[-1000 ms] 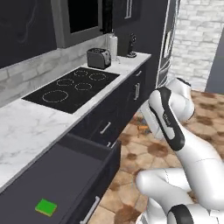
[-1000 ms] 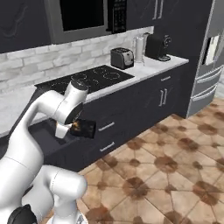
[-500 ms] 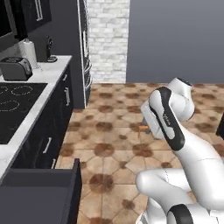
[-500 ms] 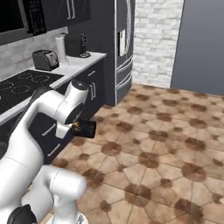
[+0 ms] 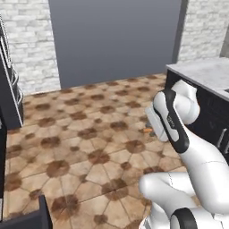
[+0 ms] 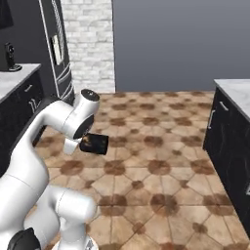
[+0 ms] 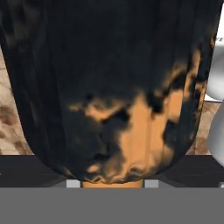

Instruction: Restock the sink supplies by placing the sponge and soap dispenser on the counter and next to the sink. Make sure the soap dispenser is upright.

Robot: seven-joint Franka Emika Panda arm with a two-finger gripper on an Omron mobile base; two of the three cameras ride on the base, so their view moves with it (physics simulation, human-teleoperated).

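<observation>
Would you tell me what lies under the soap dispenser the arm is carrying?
Under the soap dispenser, held off the ground in the end effector, is only brown tiled floor. The tiles directly beneath are partly hidden by the arm.

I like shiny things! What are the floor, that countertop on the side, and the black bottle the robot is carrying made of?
The floor looks like matte brown stone or ceramic tile, going by its mottled patches and dark grout lines. The countertop looks like polished marble: pale grey with faint veins. The soap dispenser, held in the gripper, looks like glossy black plastic with orange mottling, though glazed ceramic is possible.
</observation>
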